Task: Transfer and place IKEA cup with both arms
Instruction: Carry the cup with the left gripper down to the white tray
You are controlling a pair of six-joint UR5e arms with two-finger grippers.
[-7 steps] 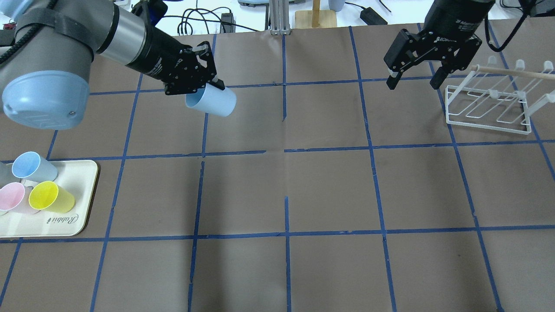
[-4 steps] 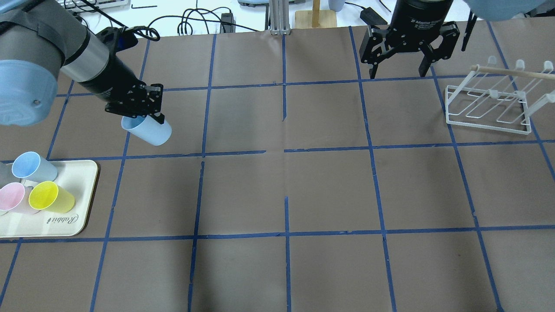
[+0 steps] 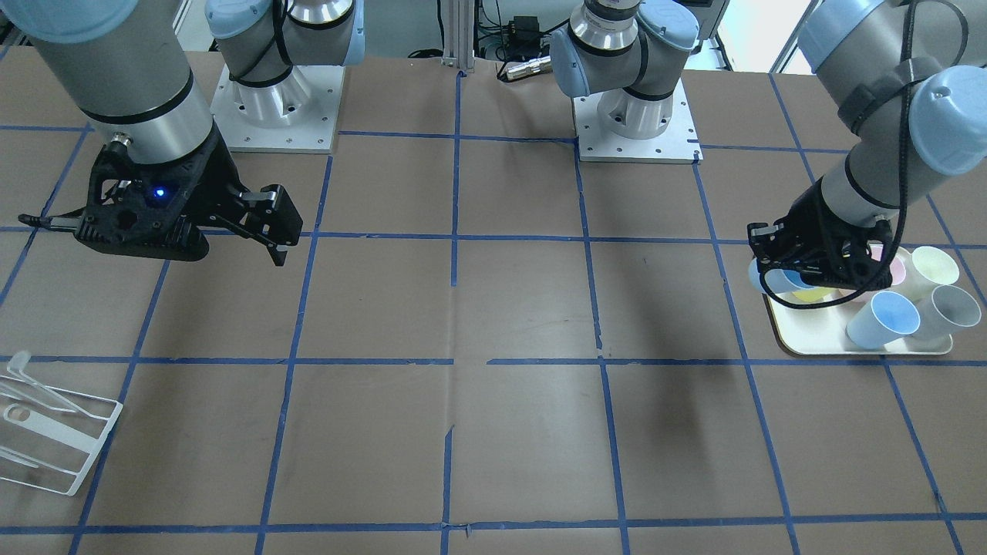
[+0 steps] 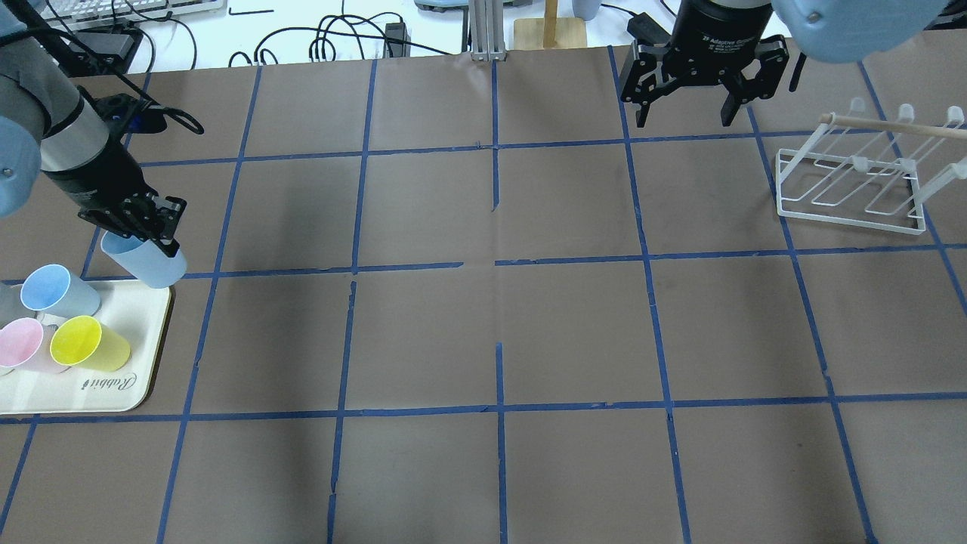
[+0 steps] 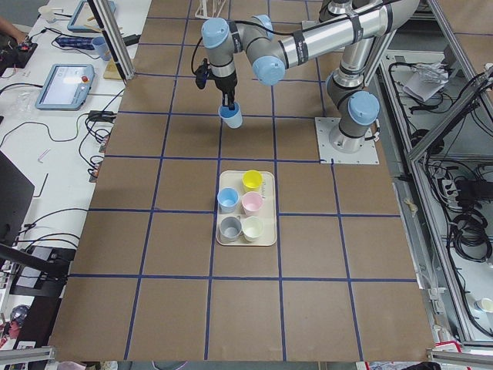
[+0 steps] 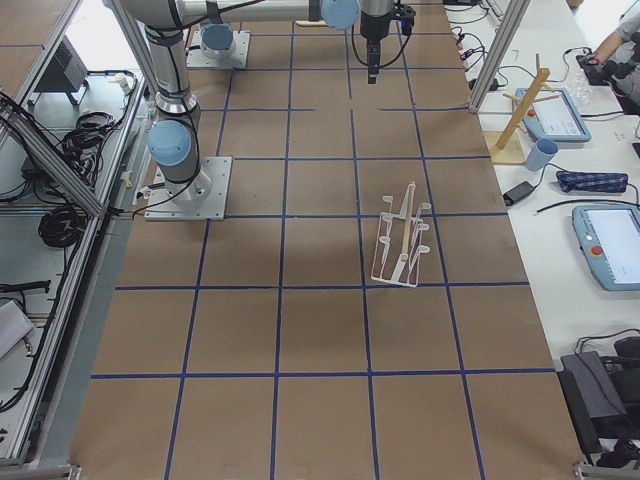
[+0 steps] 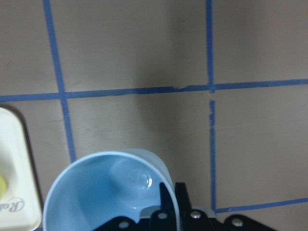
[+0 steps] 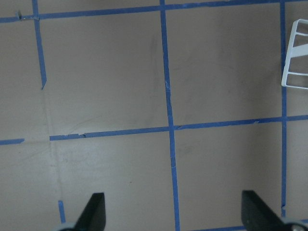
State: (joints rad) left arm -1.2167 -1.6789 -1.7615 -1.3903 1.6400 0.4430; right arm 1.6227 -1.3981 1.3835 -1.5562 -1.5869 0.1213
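The IKEA cup (image 4: 147, 263), pale icy-blue outside and sky-blue inside, hangs tilted in my left gripper (image 4: 143, 230), which is shut on its rim. It is held well above the table, beside the cream tray (image 4: 113, 393). It also shows in the front view (image 3: 765, 276), the exterior left view (image 5: 230, 116) and the left wrist view (image 7: 103, 192). My right gripper (image 4: 684, 113) is open and empty over the far right of the table, left of the white rack (image 4: 854, 177). Its fingers (image 8: 94, 211) show spread wide in the right wrist view.
The tray holds a sky-blue cup (image 4: 53, 291), a pink cup (image 4: 23, 344), a yellow cup (image 4: 87, 344) and a grey cup at the view's edge. The rack also shows in the front view (image 3: 46, 432). Blue tape lines grid the brown table.
My left gripper has carried the cup from the table's middle-left back to the left and down towards the tray. My right gripper swung a little left and farther back, still open.
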